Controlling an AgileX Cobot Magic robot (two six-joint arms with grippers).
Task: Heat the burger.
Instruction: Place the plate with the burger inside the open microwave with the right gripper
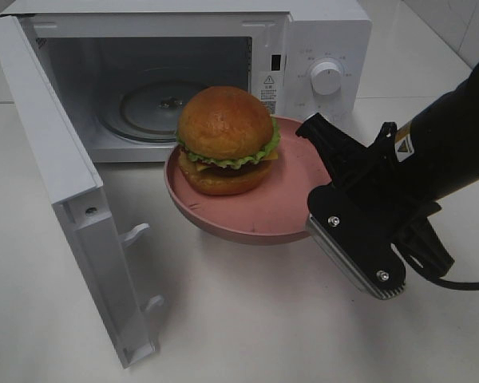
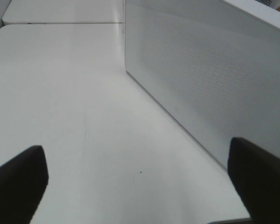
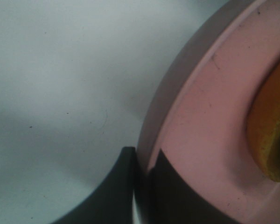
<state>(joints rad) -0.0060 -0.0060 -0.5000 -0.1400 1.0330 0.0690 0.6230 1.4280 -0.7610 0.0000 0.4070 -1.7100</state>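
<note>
The burger (image 1: 226, 140), with glossy brown buns, a green lettuce frill and yellow cheese, sits on a pink plate (image 1: 271, 203). The plate hangs above the table just in front of the open microwave (image 1: 319, 48). My right gripper (image 1: 314, 209) is shut on the plate's right rim. The right wrist view shows its two dark fingers (image 3: 126, 186) pinching the plate's rim (image 3: 210, 116), with a bun edge of the burger (image 3: 270, 135) nearby. My left gripper (image 2: 140, 179) is open and holds nothing, low over the table beside the microwave's perforated open door (image 2: 210, 79).
The microwave door (image 1: 72, 199) is swung wide open toward the front left. Its glass turntable (image 1: 148, 108) lies bare inside the cavity. The control dial (image 1: 327, 77) is on the right panel. White tabletop (image 1: 247, 319) spreads in front.
</note>
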